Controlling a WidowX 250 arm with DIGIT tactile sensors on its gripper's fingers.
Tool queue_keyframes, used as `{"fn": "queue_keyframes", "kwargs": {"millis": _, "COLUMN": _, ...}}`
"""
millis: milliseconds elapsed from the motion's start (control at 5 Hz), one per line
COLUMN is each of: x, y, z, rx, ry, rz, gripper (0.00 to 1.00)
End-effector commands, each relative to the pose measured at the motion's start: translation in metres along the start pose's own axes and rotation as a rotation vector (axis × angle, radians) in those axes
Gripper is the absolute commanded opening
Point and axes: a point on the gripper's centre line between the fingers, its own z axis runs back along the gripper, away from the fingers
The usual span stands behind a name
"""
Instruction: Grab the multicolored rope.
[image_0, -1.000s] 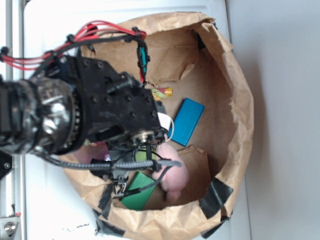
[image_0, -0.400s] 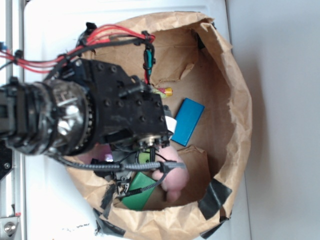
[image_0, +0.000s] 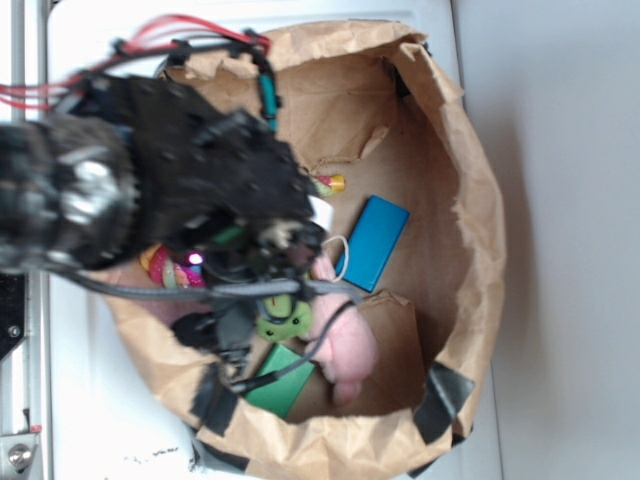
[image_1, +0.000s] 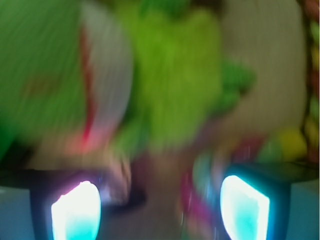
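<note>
Exterior view: gripper (image_0: 262, 262) over multicolored rope (image_0: 160, 265) in paper bag (image_0: 470, 200); gripper state unclear, blurred.

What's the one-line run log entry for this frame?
phase: reaching in brown paper bag | target: multicolored twisted rope, partly hidden under arm | tool: blurred, state unclear | beside: green plush toy, pink plush bunny

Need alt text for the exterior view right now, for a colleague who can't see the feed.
A black robot arm reaches from the left into a crumpled brown paper bin, hiding its gripper and most of the contents. Visible around it are rope bits, a green plush toy, a pink plush, a blue block and a green block.
</note>
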Motion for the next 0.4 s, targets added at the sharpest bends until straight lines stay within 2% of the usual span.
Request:
{"fn": "queue_keyframes", "kwargs": {"millis": 0, "x": -0.0077, "y": 0.0082, "z": 0.0311, "rx": -0.022, "ry": -0.183, "rz": 0.001, "gripper": 1.0}}
{"fn": "queue_keyframes", "kwargs": {"millis": 200, "x": -0.0054, "y": 0.0121, "z": 0.0332, "rx": -0.01, "ry": -0.26, "rz": -0.024, "gripper": 1.0}}
